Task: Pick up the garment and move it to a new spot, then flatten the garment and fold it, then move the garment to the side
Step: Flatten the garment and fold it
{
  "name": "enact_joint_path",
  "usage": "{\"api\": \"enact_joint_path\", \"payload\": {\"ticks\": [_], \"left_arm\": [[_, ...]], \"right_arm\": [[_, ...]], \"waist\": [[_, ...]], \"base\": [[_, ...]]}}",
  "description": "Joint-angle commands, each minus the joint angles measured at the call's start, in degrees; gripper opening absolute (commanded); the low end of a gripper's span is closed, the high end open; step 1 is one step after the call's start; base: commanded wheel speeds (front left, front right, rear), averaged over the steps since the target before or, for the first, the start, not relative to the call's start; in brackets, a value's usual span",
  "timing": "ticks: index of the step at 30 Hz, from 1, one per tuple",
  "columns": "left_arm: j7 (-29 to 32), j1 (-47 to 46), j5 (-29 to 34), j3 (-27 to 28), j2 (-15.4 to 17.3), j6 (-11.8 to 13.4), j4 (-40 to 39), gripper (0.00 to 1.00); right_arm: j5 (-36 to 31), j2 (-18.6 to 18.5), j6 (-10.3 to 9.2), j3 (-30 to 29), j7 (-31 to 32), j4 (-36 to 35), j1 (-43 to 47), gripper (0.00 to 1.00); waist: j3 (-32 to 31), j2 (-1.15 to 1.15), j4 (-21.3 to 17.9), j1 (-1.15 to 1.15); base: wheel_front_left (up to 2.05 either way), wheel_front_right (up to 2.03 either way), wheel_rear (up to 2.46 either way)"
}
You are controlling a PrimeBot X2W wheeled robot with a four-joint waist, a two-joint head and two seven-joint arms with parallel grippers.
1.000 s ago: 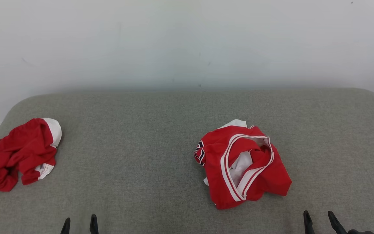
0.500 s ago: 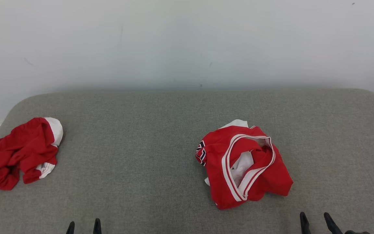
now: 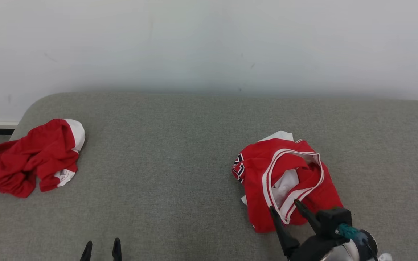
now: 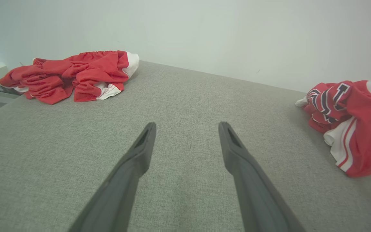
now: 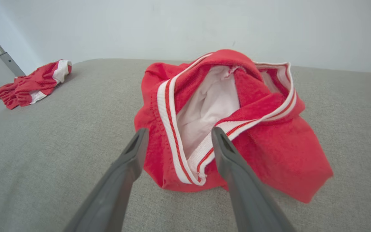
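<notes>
Grey fabric-covered table [image 3: 158,163], rounded at the far corners, two items carried; nothing has yet been lifted from it.

1. Left pincer [image 3: 102,250], at the nearest edge of the head view: spread wide, nothing held, poised over bare fabric. It has been kept at its rest place over the last second.

2. Right pincer [image 3: 284,206]: spread wide, empty. It has been brought forward from the lower right edge to the near hem of item 3. In the right wrist view the white-and-red striped trim [image 5: 169,129] is seen between the two fingers; whether it is touched cannot be told. The head camera has also been shifted, so the slide of both items across that view is not counted as a move.

3. Crumpled red jersey garment [image 3: 259,170], right of centre on the table, lay unaltered. Judged: reach nearly completed, closing on the trim due next, all later steps outstanding.

4. Second crumpled red-and-white garment [image 3: 35,159], at the left edge, well apart, untouched.

5. Plain white wall [image 3: 209,43], behind.
</notes>
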Motion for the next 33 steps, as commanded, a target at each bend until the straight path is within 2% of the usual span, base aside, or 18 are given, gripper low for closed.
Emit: {"api": "enact_joint_path", "payload": {"ticks": [1, 6, 14, 15, 16, 17, 26, 28, 33], "left_arm": [[-0.19, -0.67, -0.41, -0.22, -0.1, -0.11, 0.2, 1.0], [-0.19, -1.08, -0.89, -0.93, -0.09, -0.03, 0.44, 1.0], [-0.19, -1.7, -1.85, -2.53, -0.09, 0.43, 0.51, 1.0], [-0.19, -1.57, -1.86, -2.64, -0.09, 0.35, 0.53, 1.0], [-0.19, -1.47, -1.78, -2.72, -0.08, 0.36, 0.58, 1.0], [-0.19, -1.27, -1.71, -2.61, -0.07, 0.35, 0.62, 1.0], [-0.19, 0.63, -1.35, -1.31, -0.08, 0.46, 0.34, 1.0], [-0.19, 0.89, -1.65, -0.64, -0.08, 0.75, -0.01, 1.0], [-0.19, 0.05, -1.09, 0.14, -0.08, 0.61, -0.48, 1.0]], "right_arm": [[-0.09, -0.06, -0.13, 0.16, 1.81, 1.93, -1.95, 1.0], [1.88, 0.0, -0.13, -0.82, 6.24, 7.27, -6.31, 1.0], [3.17, -0.04, -0.13, 1.29, 8.47, 13.31, -10.06, 1.0], [3.44, -0.03, -0.13, 1.36, 8.91, 13.97, -10.34, 0.96], [3.77, -0.03, -0.13, 1.52, 8.91, 14.31, -10.5, 0.55], [4.15, 0.0, -0.13, 1.84, 8.59, 14.24, -10.69, 0.0], [9.51, -0.03, -0.13, 5.49, 7.75, 6.2, -12.06, 0.0], [14.03, 0.05, -0.12, 8.15, 8.4, 3.27, -14.35, 0.0], [18.16, -0.03, -0.12, 14.0, 10.69, 0.41, -23.98, 0.0]], "waist": [[0.5, 0.0, 1.37, 0.0], [1.27, 0.0, 3.54, 0.0], [1.96, 0.0, 6.38, 0.0], [1.89, 0.0, 6.65, 0.0], [1.68, 0.0, 6.95, 0.0], [1.55, 0.0, 7.12, 0.0], [-0.25, 0.0, 6.2, 0.0], [-0.22, 0.0, 4.96, 0.0], [-0.05, 0.0, 3.14, 0.0]], "base": [[0.0, 0.0, 0.0], [0.0, 0.0, 0.0], [0.0, 0.0, 0.0], [0.0, 0.0, 0.0], [0.0, 0.0, 0.0], [0.0, 0.0, 0.0], [0.0, 0.0, 0.0], [0.0, 0.0, 0.0], [0.0, 0.0, 0.0]]}}
